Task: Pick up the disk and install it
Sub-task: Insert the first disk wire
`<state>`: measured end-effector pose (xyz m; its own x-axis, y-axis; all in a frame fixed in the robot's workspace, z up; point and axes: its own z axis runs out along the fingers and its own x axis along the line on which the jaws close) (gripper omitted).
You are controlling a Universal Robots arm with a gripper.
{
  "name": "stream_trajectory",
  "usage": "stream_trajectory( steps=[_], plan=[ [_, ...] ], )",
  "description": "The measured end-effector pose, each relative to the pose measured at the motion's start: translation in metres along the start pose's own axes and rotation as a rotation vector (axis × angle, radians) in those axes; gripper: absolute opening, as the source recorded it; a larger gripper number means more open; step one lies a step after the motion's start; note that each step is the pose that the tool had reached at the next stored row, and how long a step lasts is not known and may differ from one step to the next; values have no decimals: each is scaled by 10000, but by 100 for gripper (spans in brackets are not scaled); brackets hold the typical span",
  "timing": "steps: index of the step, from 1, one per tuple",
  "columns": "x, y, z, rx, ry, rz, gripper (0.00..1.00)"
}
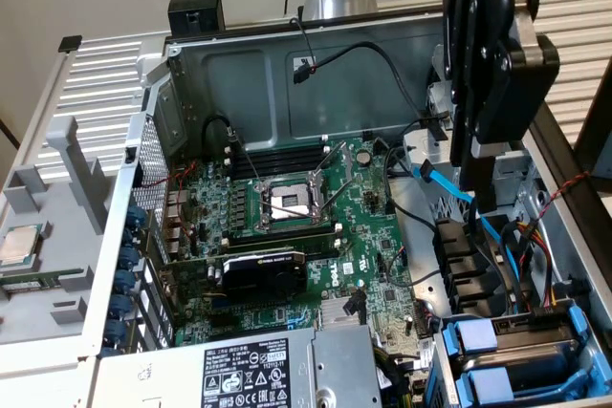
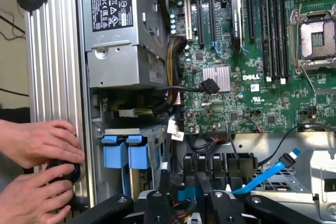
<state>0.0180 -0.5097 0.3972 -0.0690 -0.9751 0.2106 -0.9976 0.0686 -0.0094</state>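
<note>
Setting: an open Dell computer case (image 1: 239, 74) lies on a ribbed metal bench (image 1: 96, 74) before a plain beige wall.

1. Disk carriers (image 1: 483, 341), two, blue plastic. They sit side by side in the drive cage at the case corner next to the power supply, at the exterior view's lower right. In the wrist view their blue tabs (image 2: 114, 153) face up. The silver drive bodies are hidden, so which one is the task's disk cannot be told.
2. Gripper (image 1: 473, 171), black. It hangs over the drive side of the case, above a row of black bay slots (image 1: 459, 260) and apart from the carriers. In the wrist view its fingers (image 2: 157, 205) stand a moderate gap apart with nothing clamped.
3. SATA cable (image 1: 445, 183), blue, running beneath the gripper.
4. Power supply (image 1: 258, 370), silver with a black label, just beside the cage.
5. Motherboard (image 1: 368, 236), green, with an open processor socket (image 1: 287, 203) and a black graphics card (image 1: 263, 269).
6. Processor chip (image 1: 19, 246), silver and square, on a grey tray outside the case at the exterior view's left.
7. A person's two hands (image 2: 37, 142), outside the case wall, on a round black object (image 2: 65, 170).
</note>
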Motion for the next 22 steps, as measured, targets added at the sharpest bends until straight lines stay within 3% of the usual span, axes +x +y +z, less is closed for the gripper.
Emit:
stream_trajectory(
  steps=[3,6,8,10,12,13,18,20,22],
  plan=[
    [-20,10,40,20,29,-76,33],
    [-29,11,67,38,112,-142,33],
    [-31,11,79,56,245,-179,33],
    [-34,12,84,74,461,-199,33],
    [-53,18,83,131,706,-203,33],
    [-67,22,83,178,780,-199,33],
    [-159,44,87,443,944,-191,33],
    [-180,65,92,478,1064,-199,33],
    [-184,81,95,504,1237,-216,33]
  ],
)
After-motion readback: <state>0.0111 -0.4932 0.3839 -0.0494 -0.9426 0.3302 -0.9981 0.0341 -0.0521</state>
